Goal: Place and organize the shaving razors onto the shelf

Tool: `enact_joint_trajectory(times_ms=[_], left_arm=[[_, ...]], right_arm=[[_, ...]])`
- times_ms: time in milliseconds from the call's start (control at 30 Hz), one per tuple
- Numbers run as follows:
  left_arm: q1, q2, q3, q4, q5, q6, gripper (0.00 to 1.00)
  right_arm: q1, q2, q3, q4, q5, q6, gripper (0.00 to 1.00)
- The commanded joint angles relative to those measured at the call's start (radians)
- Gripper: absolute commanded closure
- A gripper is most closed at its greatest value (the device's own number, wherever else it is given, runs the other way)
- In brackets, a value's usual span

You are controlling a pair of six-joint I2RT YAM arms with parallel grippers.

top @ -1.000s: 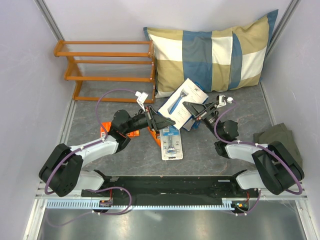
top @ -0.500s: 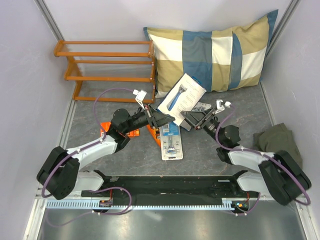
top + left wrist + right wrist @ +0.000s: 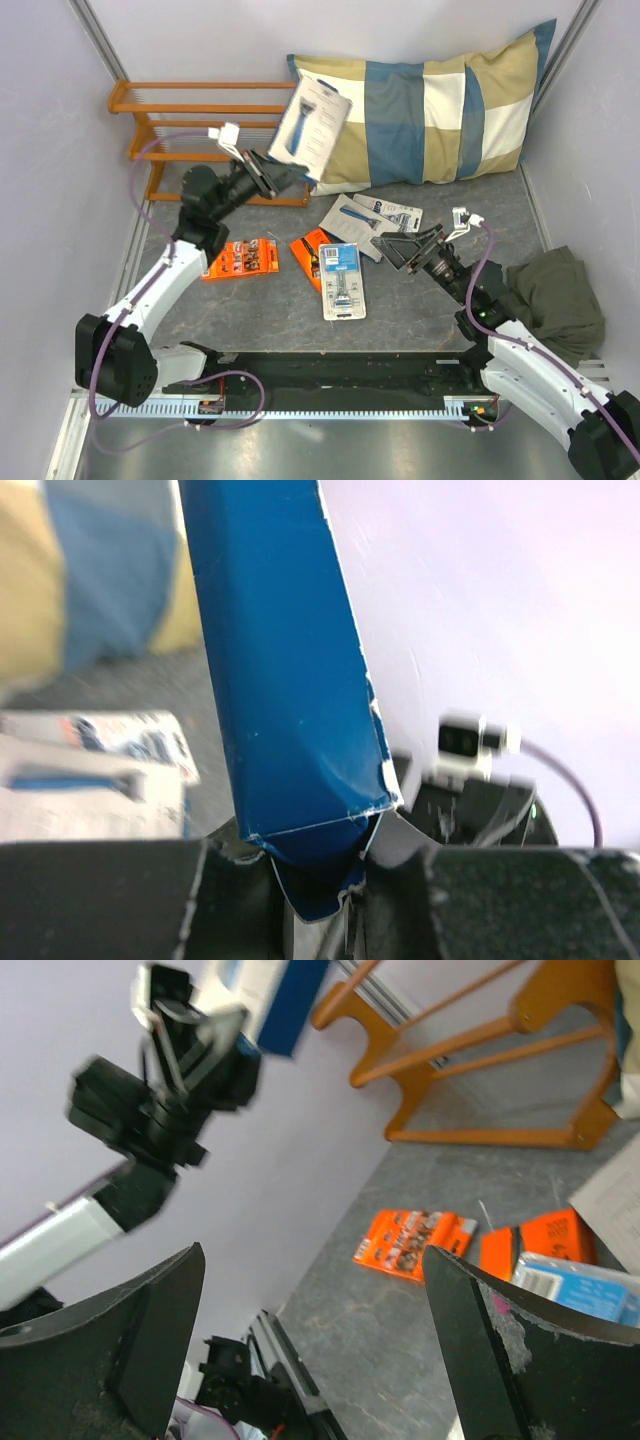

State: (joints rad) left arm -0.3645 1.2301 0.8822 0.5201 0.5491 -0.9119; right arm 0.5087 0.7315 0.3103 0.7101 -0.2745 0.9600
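shaving razors: 1 white box is clamped at its lower corner by the left gripper, tilted in the air just beside the shelf, at its right end. the other 5 packs lie on the table. the right gripper hovers near them, jaws spread wide, holding nothing.

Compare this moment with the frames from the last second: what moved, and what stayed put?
The left gripper, shut on a white razor box, has swung up and left from the pile toward the shelf, carrying the box with it. The right gripper has drawn back a little, open. The second white box, the blister pack and the orange packs stayed put.
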Motion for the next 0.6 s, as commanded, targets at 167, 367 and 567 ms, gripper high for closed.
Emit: enact_joint_trajectory(times_ms=[167,367,567], left_arm=[[0.300,0.118,0.502,-0.359,0.141,-0.010,0.98],[0.469,0.276,0.736,-0.485,0.293,-0.100,0.98],[0.571,0.333,0.825,-0.601,0.305,-0.120,0.98]], right_arm=[[0.002,-0.006,-0.046,-0.121,-0.023,-0.055,0.02],[0.002,0.034,-0.083,-0.100,-0.052,-0.049,0.02],[0.002,0.052,-0.074,-0.112,-0.074,-0.070,0.02]])
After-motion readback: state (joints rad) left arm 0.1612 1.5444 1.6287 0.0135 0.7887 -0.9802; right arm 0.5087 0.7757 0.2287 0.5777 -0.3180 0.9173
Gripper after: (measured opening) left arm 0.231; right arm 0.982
